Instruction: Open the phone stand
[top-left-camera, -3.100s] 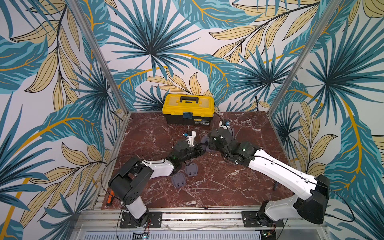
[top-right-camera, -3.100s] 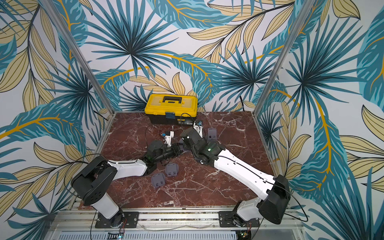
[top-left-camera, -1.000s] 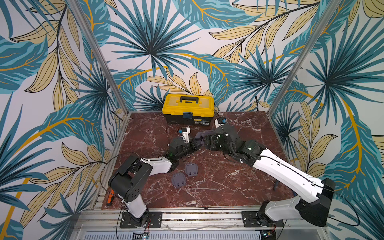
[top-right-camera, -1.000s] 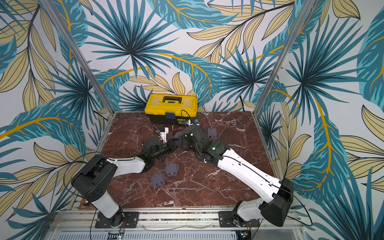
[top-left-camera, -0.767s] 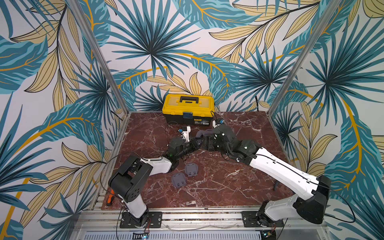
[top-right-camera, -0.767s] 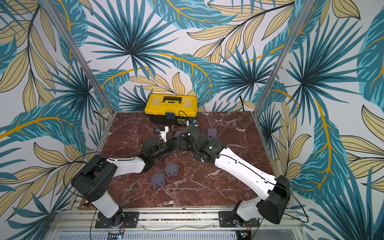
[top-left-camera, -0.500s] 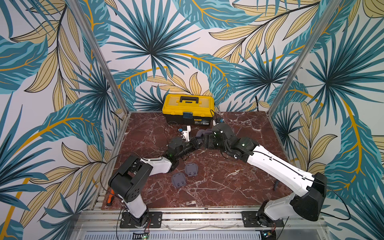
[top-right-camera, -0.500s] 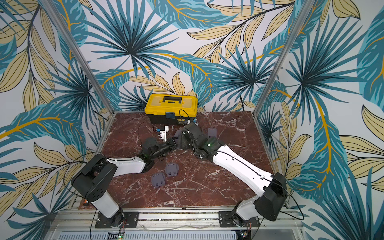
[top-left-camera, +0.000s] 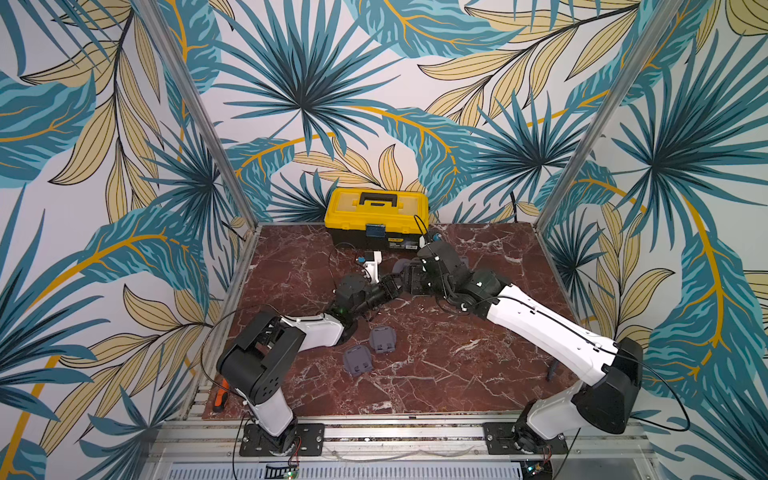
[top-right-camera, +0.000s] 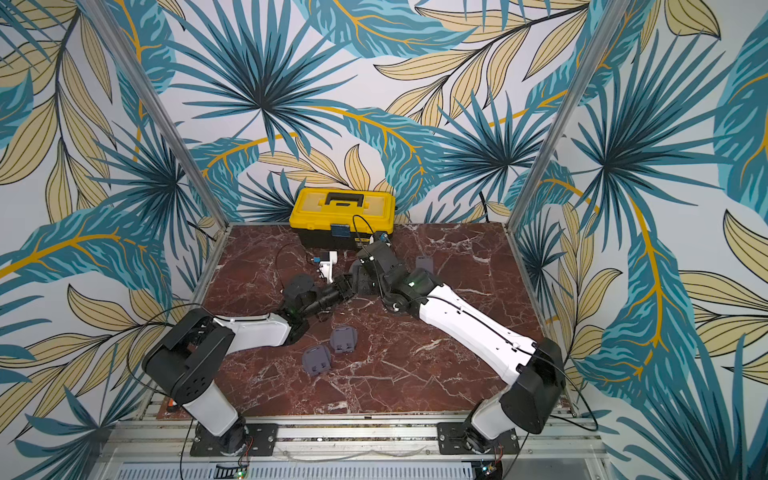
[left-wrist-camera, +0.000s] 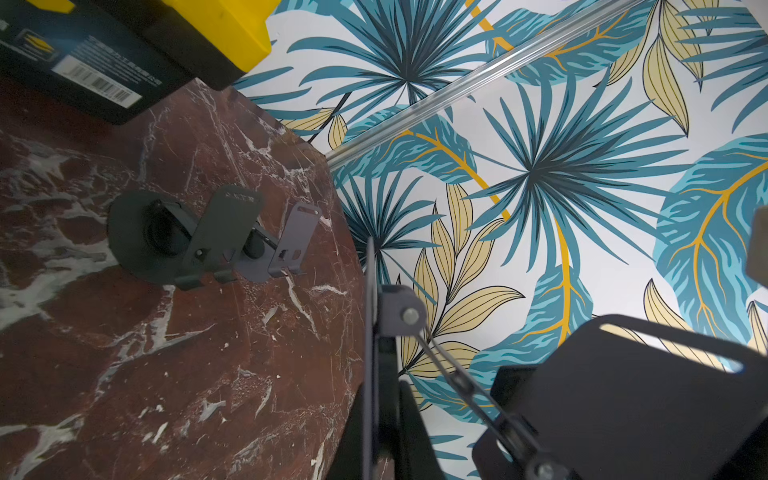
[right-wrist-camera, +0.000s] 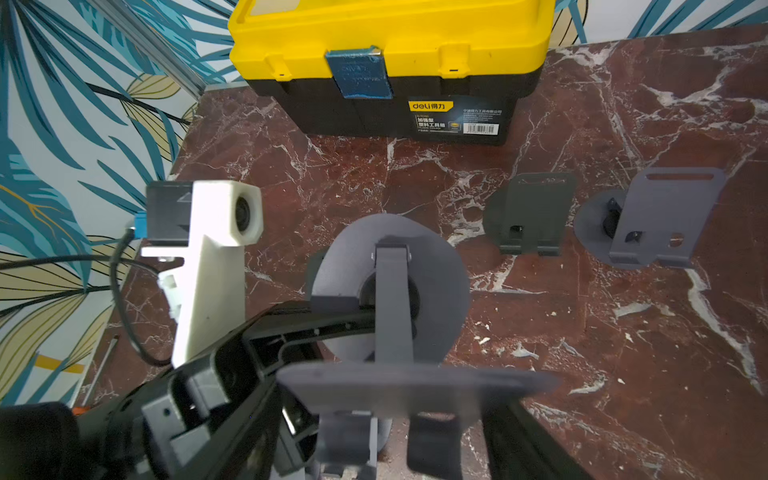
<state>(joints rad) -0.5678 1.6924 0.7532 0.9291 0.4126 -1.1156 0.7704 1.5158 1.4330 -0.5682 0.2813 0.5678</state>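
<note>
As the right arm still reaches in from the right of the frame, the right gripper (top-left-camera: 409, 277) now meets the left gripper (top-left-camera: 391, 287) just below centre in both top views, in front of the yellow toolbox (top-left-camera: 376, 210). The left gripper is clamped tight on the round base of the phone stand (right-wrist-camera: 390, 266) and holds it clear of the table. The right jaws are closing about the stand's plate (right-wrist-camera: 415, 388), but I cannot tell whether they pinch it yet. The plate already stands away from the base, so I judge the unfolding under way, not finished. Two folded stands (top-left-camera: 357, 360) lie lower centre on the red marble tabletop (top-left-camera: 457, 374). Two opened stands (right-wrist-camera: 660, 216) show in the right wrist view. Leaf-patterned wallpaper (top-left-camera: 291, 83) closes three sides.
</note>
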